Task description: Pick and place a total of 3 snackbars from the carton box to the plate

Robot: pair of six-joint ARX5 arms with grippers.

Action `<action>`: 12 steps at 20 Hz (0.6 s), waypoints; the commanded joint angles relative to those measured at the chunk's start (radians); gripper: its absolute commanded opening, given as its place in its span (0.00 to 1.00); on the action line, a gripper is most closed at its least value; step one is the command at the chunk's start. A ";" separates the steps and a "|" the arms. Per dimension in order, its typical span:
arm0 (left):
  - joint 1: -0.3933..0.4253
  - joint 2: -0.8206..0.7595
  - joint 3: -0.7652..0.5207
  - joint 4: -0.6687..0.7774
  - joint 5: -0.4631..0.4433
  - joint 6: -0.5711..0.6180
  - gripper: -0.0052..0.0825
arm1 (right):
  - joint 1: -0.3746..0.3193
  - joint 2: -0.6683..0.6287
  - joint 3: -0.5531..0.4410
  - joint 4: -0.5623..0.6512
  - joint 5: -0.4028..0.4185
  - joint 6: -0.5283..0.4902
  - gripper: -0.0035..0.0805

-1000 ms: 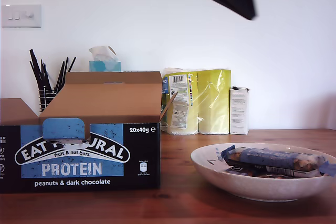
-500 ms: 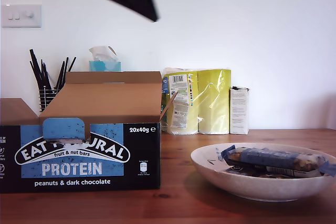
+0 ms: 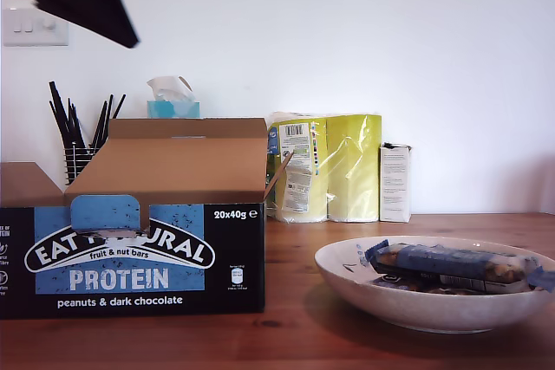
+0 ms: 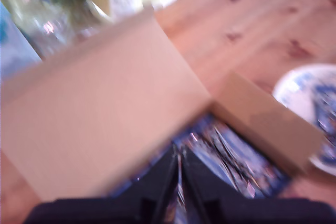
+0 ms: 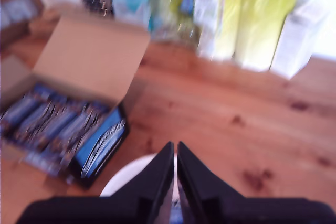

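Snackbars [image 3: 451, 266] stacked in the plate [image 3: 408, 301], at about 4 o'clock in the exterior view, on the wooden surface [image 3: 295, 335]; exact count in the plate unclear. More snackbars [image 5: 47, 124] packed in rows inside the carton box [image 3: 130, 249], at about 8 o'clock in the exterior view, flaps up and open. Behind, against the wall: teal tissue box [image 3: 173, 103] and wire holder of black sticks [image 3: 80, 132] beyond the carton box, yellow-wrapped paper roll pack [image 3: 329, 166] near centre, small white upright carton [image 3: 395, 182] just beside it toward 3 o'clock. Light switch [image 3: 35, 26] on the wall at 10 o'clock.

My first gripper [image 4: 179, 182] high above the carton box, a blurred dark shape at 11 o'clock in the exterior view, jaws narrowed almost together, nothing visible between them, well apart from the bars below; large brown flap beside the way down. My second gripper [image 5: 175, 177] above the plate's rim, jaws likewise nearly closed, apparently empty, though blurred.
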 commanded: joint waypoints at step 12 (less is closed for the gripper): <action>0.003 -0.322 -0.127 -0.254 0.005 -0.040 0.03 | 0.024 -0.240 -0.022 -0.275 -0.025 0.029 0.03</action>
